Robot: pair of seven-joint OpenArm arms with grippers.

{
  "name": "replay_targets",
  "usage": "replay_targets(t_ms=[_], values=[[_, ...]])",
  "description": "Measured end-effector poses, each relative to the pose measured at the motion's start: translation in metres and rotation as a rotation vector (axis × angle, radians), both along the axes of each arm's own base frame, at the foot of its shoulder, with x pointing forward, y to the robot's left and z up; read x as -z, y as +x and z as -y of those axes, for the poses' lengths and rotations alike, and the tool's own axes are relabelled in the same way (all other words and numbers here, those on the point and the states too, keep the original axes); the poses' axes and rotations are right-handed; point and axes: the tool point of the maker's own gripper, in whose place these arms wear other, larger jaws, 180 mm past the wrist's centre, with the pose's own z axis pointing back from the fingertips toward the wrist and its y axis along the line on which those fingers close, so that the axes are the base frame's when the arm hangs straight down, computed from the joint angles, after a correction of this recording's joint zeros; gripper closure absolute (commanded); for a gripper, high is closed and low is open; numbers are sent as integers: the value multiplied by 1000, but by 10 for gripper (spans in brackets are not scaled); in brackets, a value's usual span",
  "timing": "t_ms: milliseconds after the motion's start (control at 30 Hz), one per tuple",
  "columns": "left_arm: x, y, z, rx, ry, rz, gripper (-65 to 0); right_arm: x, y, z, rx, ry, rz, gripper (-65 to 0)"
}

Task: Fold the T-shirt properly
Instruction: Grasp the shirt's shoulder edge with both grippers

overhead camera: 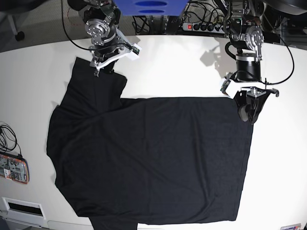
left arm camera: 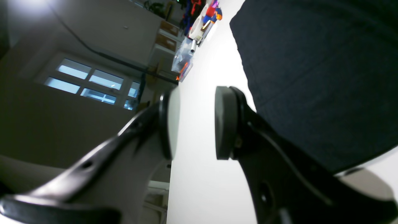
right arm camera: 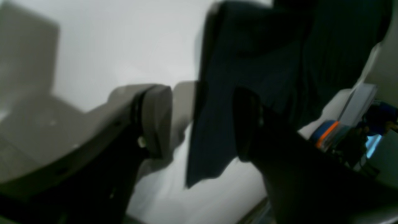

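While the T-shirt (overhead camera: 148,158) lies spread flat on the white worktop (overhead camera: 182,67), its body is seen to run crosswise between the two arms in the base view, with one short sleeve reaching up to the far-left corner of that view.

The left gripper (overhead camera: 250,108) is positioned at the garment's upper corner on the base view's right. In the left wrist view, its pads (left arm camera: 224,123) are parted over bare worktop, nothing is held between them, and the fabric edge (left arm camera: 248,90) lies just beside the pad on that view's right.

The right gripper (overhead camera: 106,64) is positioned at the sleeve end. In the right wrist view, its jaws are parted, and the dark fabric (right arm camera: 214,124) seen through the gap between them lies on the worktop below. The fabric is not clamped, and it does not touch the pad on that view's left; whether it touches the pad on that view's right cannot be told through the blur.

Each arm is therefore judged nearest to its own far corner. The coming grasp is judged to depend on the left gripper being shifted sideways onto the hem edge.
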Motion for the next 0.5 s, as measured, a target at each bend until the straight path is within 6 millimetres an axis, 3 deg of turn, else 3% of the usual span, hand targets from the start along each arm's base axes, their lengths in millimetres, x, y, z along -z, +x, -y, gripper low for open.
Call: replay_targets(t_ms=[100,367,500], values=[[0,0,0,-2,1,2,-185,-4,11,1,7,12,24,-309],[-3,-1,-11,-27,14,7,-185,1,8,7,13,0,5,-309],[-3,-1,-10,-26,14,6,-185,13,12,27,106,31,3,-309]])
